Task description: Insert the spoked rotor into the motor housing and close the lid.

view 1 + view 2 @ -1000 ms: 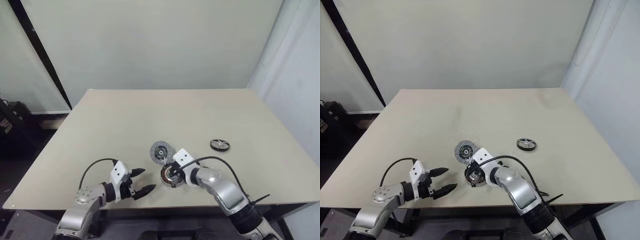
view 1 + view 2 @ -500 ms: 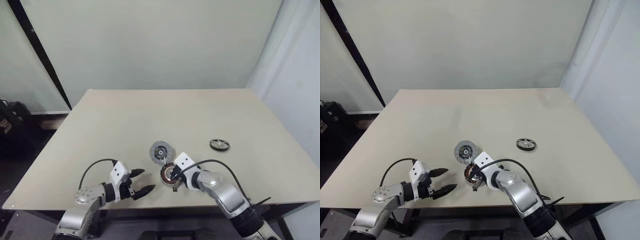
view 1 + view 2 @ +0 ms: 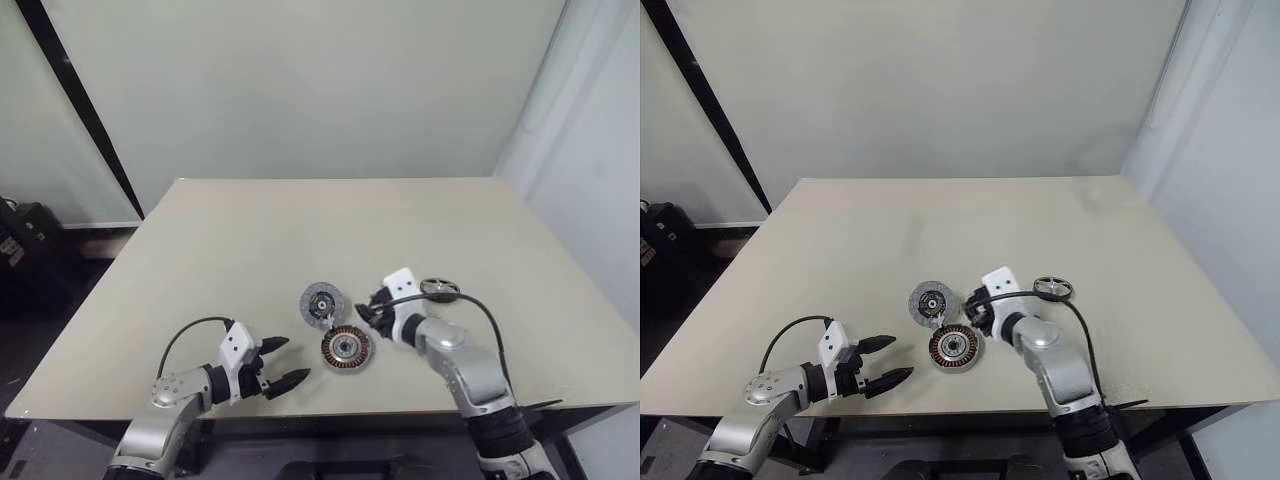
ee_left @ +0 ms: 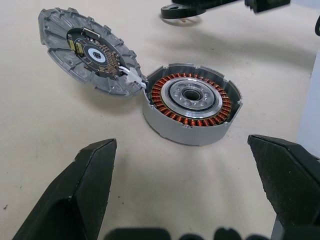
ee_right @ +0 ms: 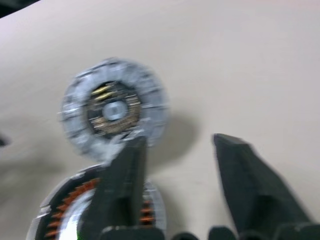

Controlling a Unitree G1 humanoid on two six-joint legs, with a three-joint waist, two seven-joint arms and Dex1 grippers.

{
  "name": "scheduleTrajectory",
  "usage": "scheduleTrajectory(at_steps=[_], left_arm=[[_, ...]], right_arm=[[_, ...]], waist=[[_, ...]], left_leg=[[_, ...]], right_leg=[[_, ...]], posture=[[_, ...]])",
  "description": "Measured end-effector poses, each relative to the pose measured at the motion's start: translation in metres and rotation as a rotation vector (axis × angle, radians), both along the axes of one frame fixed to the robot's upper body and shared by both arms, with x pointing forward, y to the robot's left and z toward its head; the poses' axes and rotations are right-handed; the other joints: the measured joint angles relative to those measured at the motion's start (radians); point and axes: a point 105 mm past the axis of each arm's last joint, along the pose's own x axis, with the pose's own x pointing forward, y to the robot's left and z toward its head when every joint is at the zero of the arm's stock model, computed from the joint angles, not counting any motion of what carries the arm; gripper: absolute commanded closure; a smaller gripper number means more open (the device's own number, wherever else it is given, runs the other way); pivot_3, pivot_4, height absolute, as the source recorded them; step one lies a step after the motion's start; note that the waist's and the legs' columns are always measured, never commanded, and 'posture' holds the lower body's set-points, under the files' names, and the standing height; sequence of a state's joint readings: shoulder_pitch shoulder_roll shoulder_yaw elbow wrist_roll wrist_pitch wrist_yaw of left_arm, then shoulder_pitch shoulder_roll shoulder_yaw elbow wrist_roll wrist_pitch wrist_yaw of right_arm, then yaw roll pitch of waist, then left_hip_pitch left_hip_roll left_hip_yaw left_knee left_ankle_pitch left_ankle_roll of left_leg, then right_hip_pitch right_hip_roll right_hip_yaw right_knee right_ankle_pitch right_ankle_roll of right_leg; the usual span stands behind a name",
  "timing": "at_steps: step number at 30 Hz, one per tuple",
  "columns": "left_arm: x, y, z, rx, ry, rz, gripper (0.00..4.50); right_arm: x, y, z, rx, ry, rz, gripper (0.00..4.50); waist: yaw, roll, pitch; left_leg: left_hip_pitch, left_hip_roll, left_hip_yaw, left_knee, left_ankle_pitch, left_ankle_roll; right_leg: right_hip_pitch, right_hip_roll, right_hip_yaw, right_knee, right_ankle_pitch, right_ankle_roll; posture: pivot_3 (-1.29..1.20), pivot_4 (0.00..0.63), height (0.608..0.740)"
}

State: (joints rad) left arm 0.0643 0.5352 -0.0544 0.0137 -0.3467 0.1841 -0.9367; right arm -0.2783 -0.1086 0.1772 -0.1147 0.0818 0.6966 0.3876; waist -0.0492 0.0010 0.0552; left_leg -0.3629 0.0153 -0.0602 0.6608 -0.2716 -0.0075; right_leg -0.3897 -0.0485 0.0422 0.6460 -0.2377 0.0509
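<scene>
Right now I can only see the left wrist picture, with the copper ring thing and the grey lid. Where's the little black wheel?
Observer: The spoked rotor lies on the table, off to the right of the motor housing and a bit farther back.
Operator: Is the other hand holding something?
Observer: No. The right gripper is open, with bare table between its fingers.
Operator: And where's my hand?
Observer: The left gripper is open near the table's front edge, left of the housing and apart from it.
</scene>
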Motion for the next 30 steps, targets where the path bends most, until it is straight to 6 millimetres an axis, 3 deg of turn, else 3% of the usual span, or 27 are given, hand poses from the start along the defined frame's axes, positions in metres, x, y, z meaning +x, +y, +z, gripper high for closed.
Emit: scheduleTrajectory(at_steps=[4, 5, 10, 15, 21, 30], left_arm=[[0.001, 0.0, 0.001, -0.001, -0.004, 0.0, 0.0], [0.001, 0.0, 0.001, -0.001, -0.005, 0.0, 0.0], [0.004, -0.002, 0.003, -0.007, -0.017, -0.001, 0.0], [0.008, -0.003, 0.006, -0.014, -0.031, -0.002, 0.0], [0.008, -0.003, 0.005, -0.014, -0.027, 0.001, 0.0], [0.006, -0.003, 0.006, -0.012, -0.031, 0.004, 0.0]], right_arm=[[0.011, -0.031, 0.006, 0.02, -0.004, -0.124, 0.09], [0.014, -0.039, 0.008, 0.032, -0.007, -0.158, 0.04], [0.033, -0.084, 0.017, 0.176, 0.007, -0.432, 0.04], [0.045, -0.116, 0.004, 0.482, 0.188, -0.7, 0.04], [0.05, -0.126, -0.015, 0.761, 0.374, -0.842, 0.04], [0.051, -0.129, -0.031, 0.85, 0.464, -0.933, 0.04]], waist=[[0.0, 0.0, 0.0], [0.0, 0.0, 0.0], [0.0, 0.0, 0.0], [-0.001, 0.001, 0.0], [-0.001, 0.006, 0.001], [-0.002, 0.011, 0.001]], left_leg=[[0.0, 0.0, 0.0, 0.0, 0.0, 0.0], [0.0, 0.0, 0.0, 0.0, 0.0, 0.0], [0.0, 0.0, 0.001, 0.0, 0.0, 0.0], [-0.001, 0.0, 0.001, -0.001, 0.0, 0.0], [-0.001, 0.0, 0.002, -0.003, 0.0, 0.0], [-0.001, 0.0, 0.003, -0.003, 0.001, 0.001]], right_leg=[[0.0, 0.0, 0.0, 0.0, 0.0, 0.0], [0.0, 0.0, 0.0, 0.0, 0.0, 0.0], [0.001, 0.0, 0.001, 0.001, 0.0, 0.0], [0.001, 0.0, 0.001, 0.001, 0.001, 0.0], [0.0, 0.0, 0.002, 0.001, 0.001, 0.001], [0.0, 0.0, 0.004, 0.0, 0.0, 0.001]], posture=[[0.0, 0.0, 0.74], [0.0, 0.0, 0.74], [0.0, 0.0, 0.74], [0.0, 0.0, 0.74], [0.0, 0.0, 0.74], [0.0, 0.0, 0.74]])
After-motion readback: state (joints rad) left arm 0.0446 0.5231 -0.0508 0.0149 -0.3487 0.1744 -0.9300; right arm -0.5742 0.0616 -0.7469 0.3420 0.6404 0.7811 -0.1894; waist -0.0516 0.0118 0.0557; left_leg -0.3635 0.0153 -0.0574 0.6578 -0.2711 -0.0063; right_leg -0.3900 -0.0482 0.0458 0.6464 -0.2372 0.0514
